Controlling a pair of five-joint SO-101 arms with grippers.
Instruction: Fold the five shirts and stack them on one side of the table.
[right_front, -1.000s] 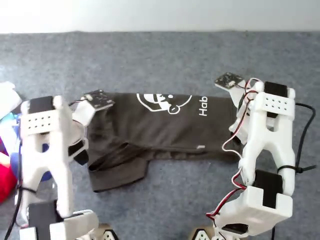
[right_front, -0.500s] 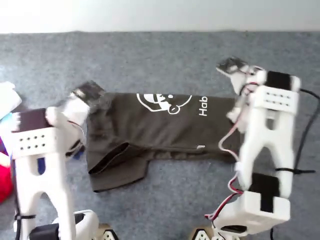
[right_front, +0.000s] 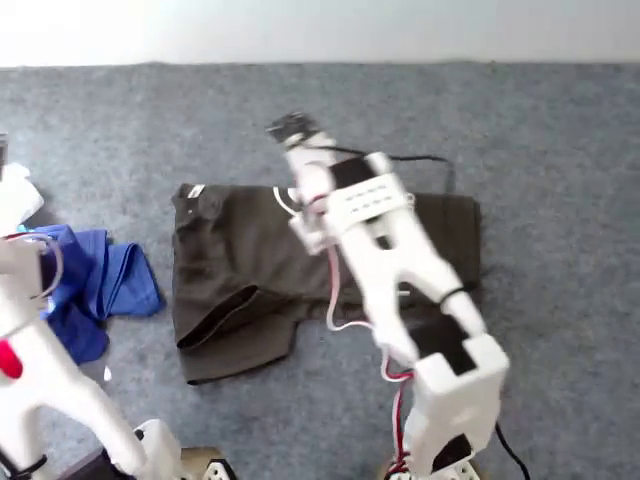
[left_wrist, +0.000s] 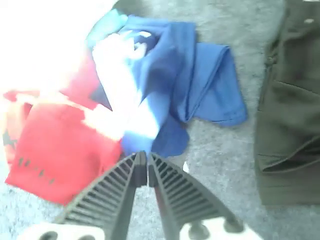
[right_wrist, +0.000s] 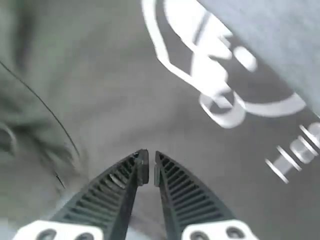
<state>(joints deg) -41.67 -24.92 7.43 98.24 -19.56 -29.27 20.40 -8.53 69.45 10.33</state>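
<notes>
Beneath the right hand (right_wrist: 149, 167) lay the dark shirt (right_wrist: 100, 75), spread flat, with its white print (right_wrist: 220, 70) just past the fingertips. That hand's two fingers were drawn almost together, only a thin slit between them, and gripped nothing; whether they touched the cloth below could not be told. Seen from above, the right arm (right_front: 400, 260) stretched out across the middle of the dark shirt, which lay as a broad band on the grey tabletop (right_front: 560, 130). A fold ran along its near edge and a flap of cloth stuck out at one near corner.

Under the left hand (left_wrist: 148, 170) sat a loose heap of garments. Its fingers were pressed together at the tips and held nothing, hanging above the heap. The blue shirt (left_wrist: 200, 80) lay crumpled just ahead of those fingertips, one end trailing onto bare tabletop. The red shirt (left_wrist: 55, 150) lay directly beside the hand, partly tucked under the blue one. A pale garment (left_wrist: 115, 55) rested on top of the blue cloth, farther from the hand. The dark shirt lay apart from this heap, on the side of the left hand toward the right arm, with a strip of tabletop between them.
</notes>
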